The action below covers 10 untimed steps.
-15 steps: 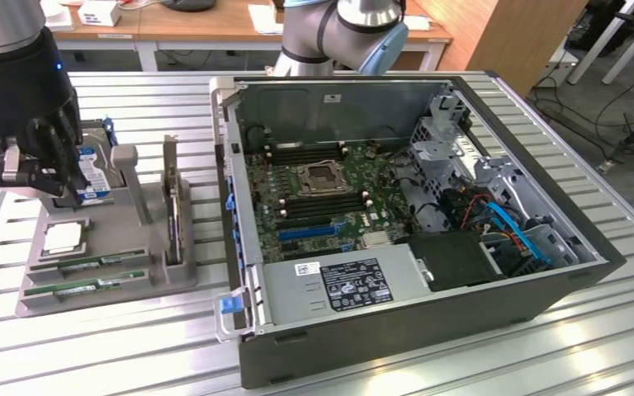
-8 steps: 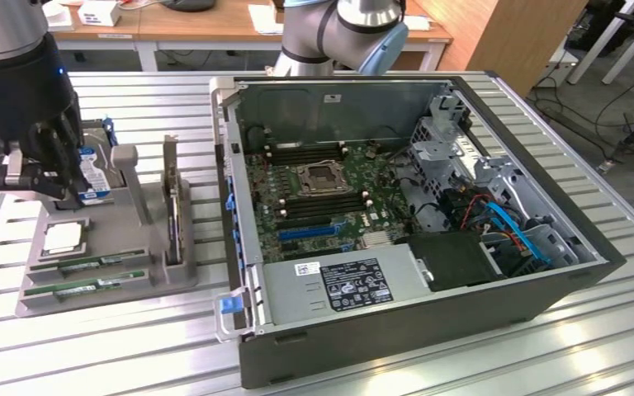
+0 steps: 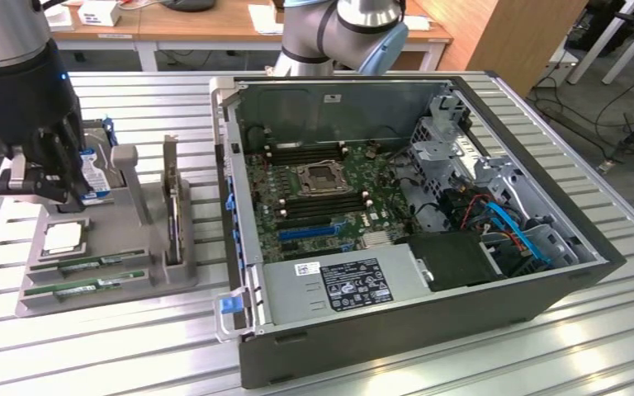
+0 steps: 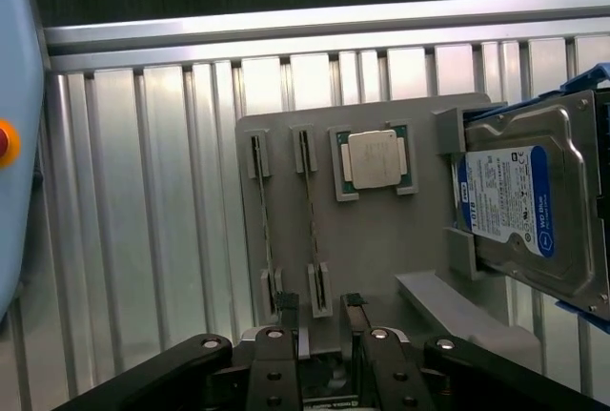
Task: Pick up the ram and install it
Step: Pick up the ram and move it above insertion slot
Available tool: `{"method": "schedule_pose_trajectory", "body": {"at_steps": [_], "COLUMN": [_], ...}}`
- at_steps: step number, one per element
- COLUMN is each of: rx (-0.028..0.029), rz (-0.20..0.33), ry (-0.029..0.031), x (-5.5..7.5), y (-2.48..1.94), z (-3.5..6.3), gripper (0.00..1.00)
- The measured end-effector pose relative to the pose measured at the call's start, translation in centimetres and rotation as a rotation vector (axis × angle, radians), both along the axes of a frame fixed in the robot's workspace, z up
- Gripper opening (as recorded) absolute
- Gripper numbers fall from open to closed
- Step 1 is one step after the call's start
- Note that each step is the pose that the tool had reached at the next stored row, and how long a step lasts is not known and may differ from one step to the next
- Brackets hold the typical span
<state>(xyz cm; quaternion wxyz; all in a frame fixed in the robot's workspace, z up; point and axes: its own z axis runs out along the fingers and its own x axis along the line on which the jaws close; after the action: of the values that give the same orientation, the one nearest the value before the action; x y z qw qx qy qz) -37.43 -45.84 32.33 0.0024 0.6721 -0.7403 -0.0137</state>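
Note:
Two ram sticks lie side by side in slots of a grey holder (image 3: 130, 285) on the exterior view's left: one ram (image 3: 88, 263) (image 4: 313, 225) and its twin (image 3: 86, 286) (image 4: 267, 235). Both are thin green boards, seen edge-on in the wrist view. My gripper (image 3: 44, 188) (image 4: 324, 330) hangs above the holder, open, with nothing between its fingers. In the wrist view its fingertips stand just past one end of the two sticks, touching neither. The open PC case (image 3: 405, 330) shows the green motherboard (image 3: 345, 186) with its long dark slots.
On the same holder sit a square processor (image 3: 62, 239) (image 4: 375, 158), a silver hard drive with a blue label (image 3: 95, 169) (image 4: 519, 206) and a card standing on edge (image 3: 171, 206). All rest on a ribbed aluminium table (image 3: 96, 355). A blue-grey arm joint (image 3: 366, 29) stands behind the case.

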Motion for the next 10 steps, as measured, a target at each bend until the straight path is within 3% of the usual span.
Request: {"method": "schedule_pose_trajectory", "body": {"at_steps": [10], "rx": [-0.0001], "rz": [0.005], "ry": [0.0001], "x": [0.0], "y": [0.0], "z": [-0.68], "gripper": [0.31]}}
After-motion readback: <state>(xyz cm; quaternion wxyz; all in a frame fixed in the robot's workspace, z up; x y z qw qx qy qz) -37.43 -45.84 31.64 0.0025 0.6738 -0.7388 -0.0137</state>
